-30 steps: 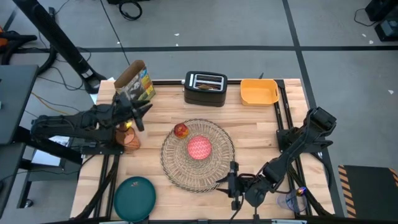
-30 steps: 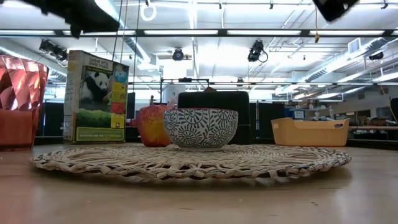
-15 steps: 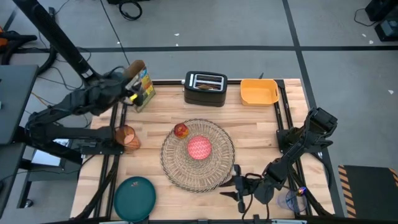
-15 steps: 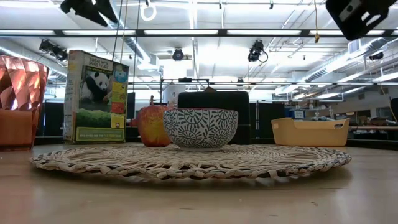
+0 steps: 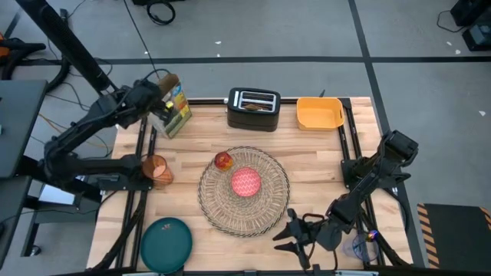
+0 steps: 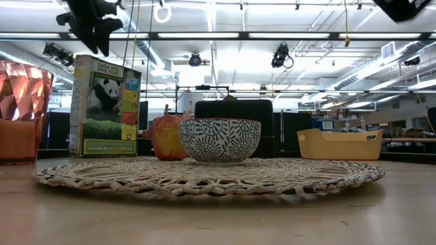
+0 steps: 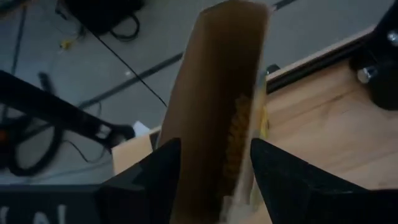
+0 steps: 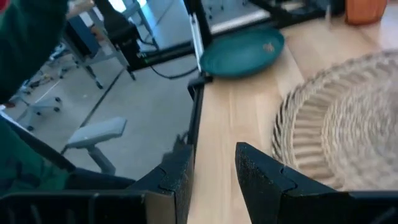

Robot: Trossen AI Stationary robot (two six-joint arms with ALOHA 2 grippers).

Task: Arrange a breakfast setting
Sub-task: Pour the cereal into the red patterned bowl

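High view: left gripper [image 5: 159, 109] hovers at the far-left desk [image 5: 322, 165] corner over the cereal box [image 5: 173, 110], fingers spread either side of its open top. Mat [image 5: 244, 192] with bowl [image 5: 246, 182] and apple [image 5: 223, 160] sits mid-desk; plate [image 5: 166, 244] near-left. Right gripper [image 5: 295, 234], fingers open, empty, near edge. Panda picture on the box; its lettering is unreadable.

One placemat [image 5: 244, 190], bowl [image 5: 246, 182], apple [image 5: 223, 160], plate [image 5: 166, 244] (each single); two cups.

Bright, even light comes from long ceiling strip lights [image 6: 204, 35], with glare around them in the low view. Table shadows are soft. Both wrist views are blurred.
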